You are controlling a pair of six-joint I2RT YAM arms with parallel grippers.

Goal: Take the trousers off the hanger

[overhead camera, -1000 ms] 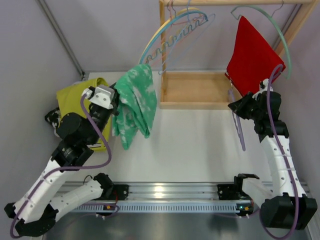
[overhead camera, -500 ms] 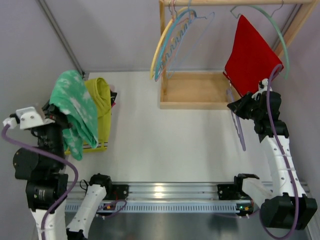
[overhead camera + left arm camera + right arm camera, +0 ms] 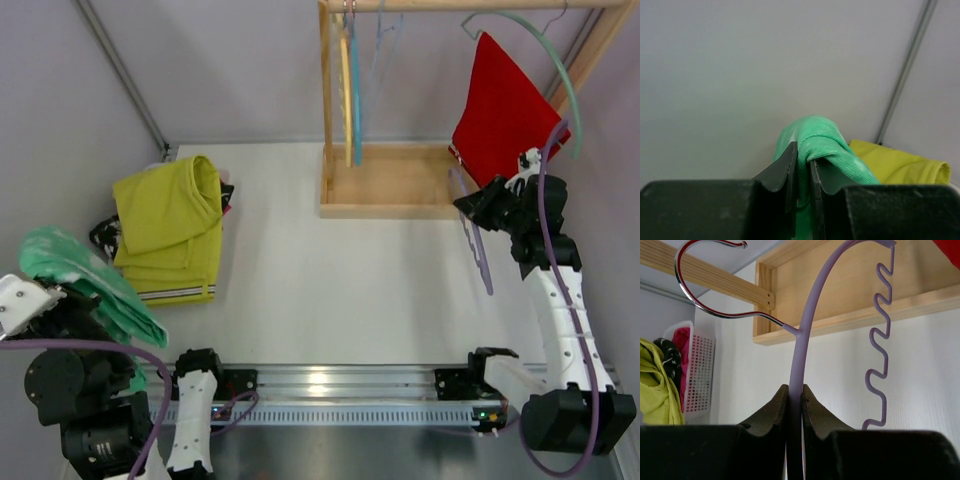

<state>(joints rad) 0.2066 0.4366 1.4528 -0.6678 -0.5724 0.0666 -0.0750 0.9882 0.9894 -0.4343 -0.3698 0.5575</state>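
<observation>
Green trousers [image 3: 95,290] carried further left since earlier frame, now low left, near yellow trousers [image 3: 170,225]; bare hangers [image 3: 350,90] hang straight. Red trousers [image 3: 505,110] on teal hanger [image 3: 568,85].
Left wrist: left gripper [image 3: 802,167] pinched narrow on green fold, likely carrying to pile; drape below hidden.
Right wrist: right gripper [image 3: 795,395] clamped on lilac hanger [image 3: 802,330] stem, probably steadying; red barely visible.

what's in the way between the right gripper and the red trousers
Nothing visible stands between them: the red trousers hang just beyond the right gripper. But that gripper is shut on a purple hanger, so it would likely have to let that go first.
</observation>
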